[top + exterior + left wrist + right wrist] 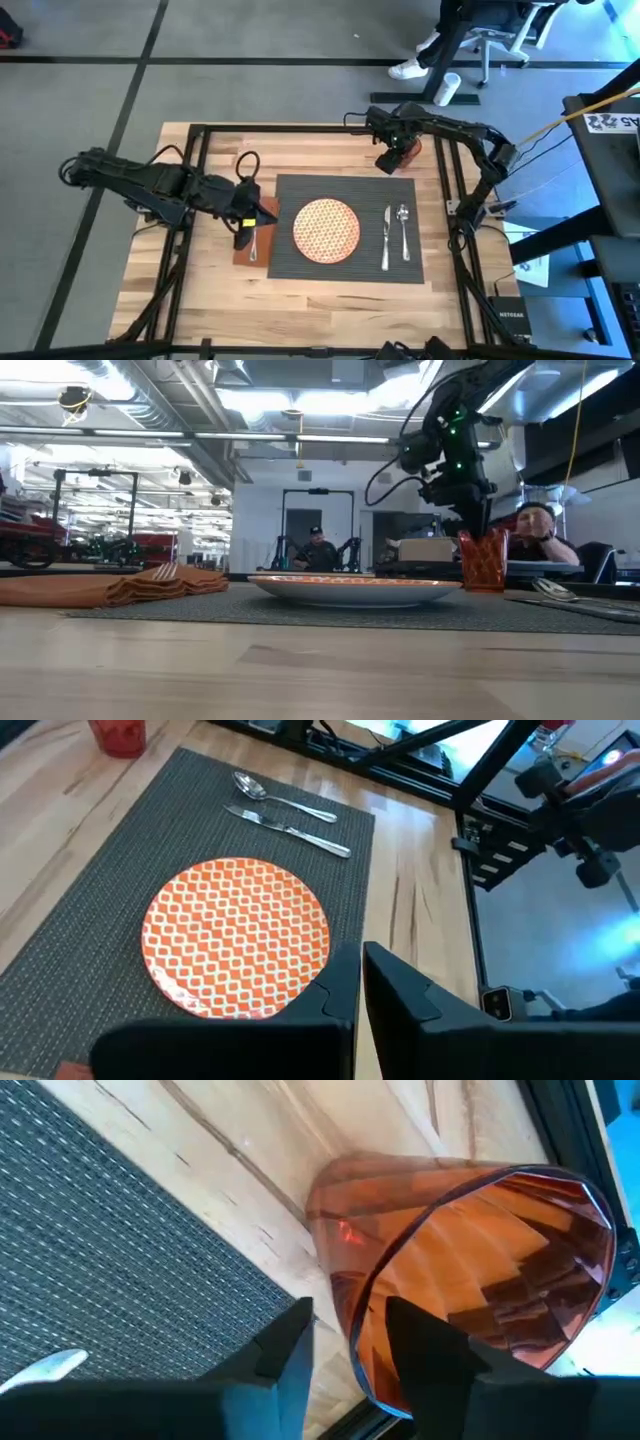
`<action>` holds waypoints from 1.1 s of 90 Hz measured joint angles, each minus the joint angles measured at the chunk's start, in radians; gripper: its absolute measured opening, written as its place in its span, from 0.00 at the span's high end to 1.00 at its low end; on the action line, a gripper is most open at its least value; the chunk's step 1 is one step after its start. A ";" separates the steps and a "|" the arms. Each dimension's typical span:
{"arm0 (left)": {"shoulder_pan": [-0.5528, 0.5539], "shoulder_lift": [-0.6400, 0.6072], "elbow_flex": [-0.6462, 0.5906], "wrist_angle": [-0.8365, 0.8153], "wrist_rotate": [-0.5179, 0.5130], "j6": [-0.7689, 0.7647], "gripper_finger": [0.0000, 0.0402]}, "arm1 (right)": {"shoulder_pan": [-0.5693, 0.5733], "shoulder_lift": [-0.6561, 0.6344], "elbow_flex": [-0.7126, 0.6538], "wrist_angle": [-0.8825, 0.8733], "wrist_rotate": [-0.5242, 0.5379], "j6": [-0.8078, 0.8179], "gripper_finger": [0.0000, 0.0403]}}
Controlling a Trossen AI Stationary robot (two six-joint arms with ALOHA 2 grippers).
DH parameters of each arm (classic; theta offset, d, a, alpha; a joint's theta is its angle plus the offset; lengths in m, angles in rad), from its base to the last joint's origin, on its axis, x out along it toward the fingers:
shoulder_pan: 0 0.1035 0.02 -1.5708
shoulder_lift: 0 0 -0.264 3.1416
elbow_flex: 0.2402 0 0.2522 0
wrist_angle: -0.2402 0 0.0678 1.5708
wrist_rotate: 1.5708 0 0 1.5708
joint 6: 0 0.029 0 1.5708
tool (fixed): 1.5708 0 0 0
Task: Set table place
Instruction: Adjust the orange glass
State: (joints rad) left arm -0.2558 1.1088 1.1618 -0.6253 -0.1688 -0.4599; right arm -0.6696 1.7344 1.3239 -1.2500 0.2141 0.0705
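A dark grey ribbed placemat (345,262) lies mid-table and carries the orange-patterned plate (326,229). To the plate's right lie two silver pieces of cutlery (386,238), one of them a spoon (403,230). The brown napkin (246,254) lies at the mat's left edge with a fork (165,572) on top. My left gripper (245,215) hangs shut over the napkin, with nothing seen between its fingers (395,995). The orange cup (408,150) is just beyond the mat's far right corner, and my right gripper (390,157) is open around its wall. My right gripper straddles the cup's rim (352,1330) without holding it. One finger (430,1350) is inside the cup and the other (288,1348) is outside its wall. The fingers come from above, pointing down. The cup (483,560) stands upright with its base at table height; I cannot tell whether it rests there.
Black rails (300,130) run along the table's edges. Bare wood (330,305) lies between the mat and the near edge. People sit in the room beyond the far edge (318,545).
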 joint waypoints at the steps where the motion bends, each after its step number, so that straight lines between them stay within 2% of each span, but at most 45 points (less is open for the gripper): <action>1: 0.000 0.000 0.000 0.000 0.000 0.000 1.00 | 0.000 0.000 0.000 0.000 -0.001 0.000 0.81; 11: 0.000 0.000 0.000 0.000 0.000 0.001 1.00 | 0.001 0.000 0.000 0.000 -0.006 -0.002 0.95; 16: 0.000 0.000 0.000 0.000 0.000 0.001 1.00 | 0.001 0.000 0.000 -0.003 -0.008 -0.001 0.98; 29: 0.000 0.000 0.000 0.000 -0.001 0.009 1.00 | 0.002 0.000 0.000 -0.024 -0.028 0.008 0.96; 46: 0.000 0.000 0.000 0.000 -0.002 0.014 1.00 | 0.004 -0.002 0.000 -0.054 -0.051 0.036 0.99; 79: 0.000 0.000 0.000 0.000 -0.015 0.025 1.00 | 0.098 -0.032 0.000 -0.053 -0.082 0.080 1.00; 90: 0.000 0.000 0.000 -0.001 -0.015 0.025 1.00 | 0.109 -0.032 0.000 -0.060 -0.134 0.085 1.00; 99: 0.000 0.000 0.000 -0.001 -0.015 0.025 1.00 | 0.114 -0.032 0.000 -0.056 -0.137 0.089 1.00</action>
State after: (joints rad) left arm -0.2558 1.1088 1.1616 -0.6258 -0.1841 -0.4347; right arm -0.5554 1.7023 1.3243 -1.3062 0.0776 0.1591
